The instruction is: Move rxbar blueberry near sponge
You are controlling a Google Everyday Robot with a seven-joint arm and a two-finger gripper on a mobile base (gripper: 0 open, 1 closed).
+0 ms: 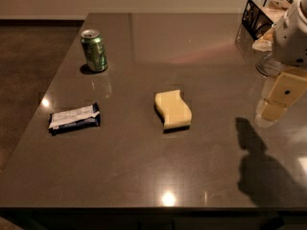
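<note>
Camera view of the dark, glossy desk (144,176), read from left to right. At far left, near the desk's left edge, the rxbar blueberry (74,118) lay flat on the surface, its dark blue wrapper showing a white label panel on top. Behind it and slightly to the right, a green soda can (94,50) stood upright, well apart from the bar. Near the centre of the desk the sponge (173,109) rested flat, a pale yellow block with wavy sides and a dark lower edge; bare desk separated it from the bar, which lay well apart to its left. At the far right corner stood a black wire basket (261,14) with pale contents that could not be identified. In front of it, at the right edge of the view, the end effector (271,111) hung from a white arm above the desk, well to the right of the sponge; how far it was open could not be told. Its shadow (259,171) fell on the desk below.
</note>
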